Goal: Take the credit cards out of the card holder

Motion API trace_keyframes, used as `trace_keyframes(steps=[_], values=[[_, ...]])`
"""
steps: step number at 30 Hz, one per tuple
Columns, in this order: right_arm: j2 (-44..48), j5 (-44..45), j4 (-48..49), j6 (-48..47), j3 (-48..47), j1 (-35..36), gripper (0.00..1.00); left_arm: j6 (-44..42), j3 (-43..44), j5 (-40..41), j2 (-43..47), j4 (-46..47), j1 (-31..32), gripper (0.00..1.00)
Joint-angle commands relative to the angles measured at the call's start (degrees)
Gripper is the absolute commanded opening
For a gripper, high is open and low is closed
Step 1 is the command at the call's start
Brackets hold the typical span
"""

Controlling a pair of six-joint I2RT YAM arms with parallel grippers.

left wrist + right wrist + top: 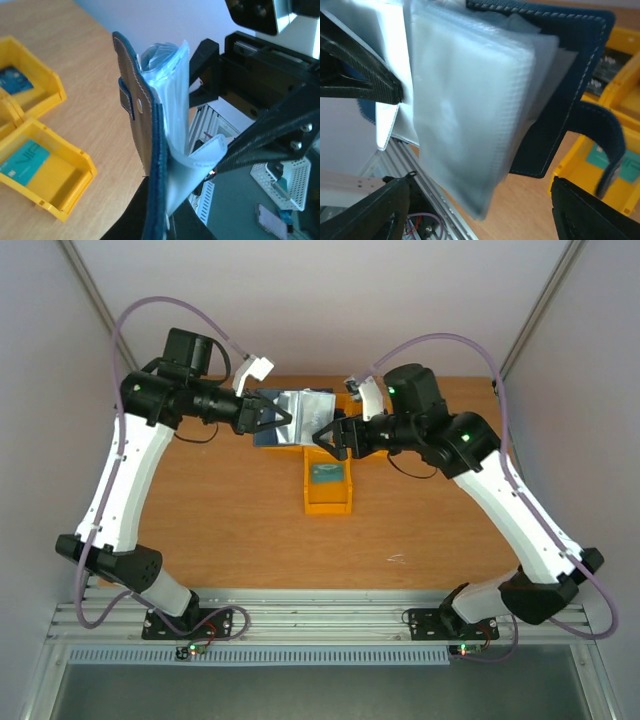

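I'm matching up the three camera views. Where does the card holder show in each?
Top view: card holder at upper centre.
Left wrist: card holder at centre, edge-on, reaching the bottom edge.
Right wrist: card holder fills the middle, sleeves fanned.
Shared landmark: yellow bin holding a teal card.

Wooden table (pixel 200 510); yellow bins (pixel 328 502) resting mid-table, toward far edge.

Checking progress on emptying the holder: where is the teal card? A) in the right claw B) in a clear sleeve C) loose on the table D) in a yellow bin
D: the teal card lies flat on the floor of a yellow bin.
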State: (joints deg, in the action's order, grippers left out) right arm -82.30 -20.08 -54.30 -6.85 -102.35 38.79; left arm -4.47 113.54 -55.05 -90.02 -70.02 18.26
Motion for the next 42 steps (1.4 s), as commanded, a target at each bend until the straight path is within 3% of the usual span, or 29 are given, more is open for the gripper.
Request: trace_keyframes(steps=[1, 8, 12, 26, 32, 42], values=[[4.59, -3.72, 4.46, -9.52, 0.76, -0.89, 0.79, -13.6, 7.99, 0.58, 1.64, -11.26, -0.15, 0.0], [7.13, -8.75, 10.25, -13.35, 0.99, -1.27, 0.94, -16.31, 11.88, 2.35, 3.3, -14.73, -0.1, 0.0], [7.19, -10.01, 8.15, -16.72, -0.48, -2.67, 0.98, -19.24, 12.3, 1.5, 4.17, -16.32, -0.15, 0.0], [4.19, -7.96, 8.06, -16.73, 0.73, -3.62, 0.99, -19.76, 13.73, -1.64, 4.41, -16.89, -0.09, 0.0], [2.13, -9.3, 13.71, -14.84, 1.74, -3.21, 0.96, -20.81, 14.53, -4.69, 3.63, -17.5, -0.16, 0.0], [1.22, -20.27, 27.87, -12.35, 5.46, -1.28, 0.99, -20.94, 14.04, -4.15, 3.53, -17.42, -0.14, 0.0]])
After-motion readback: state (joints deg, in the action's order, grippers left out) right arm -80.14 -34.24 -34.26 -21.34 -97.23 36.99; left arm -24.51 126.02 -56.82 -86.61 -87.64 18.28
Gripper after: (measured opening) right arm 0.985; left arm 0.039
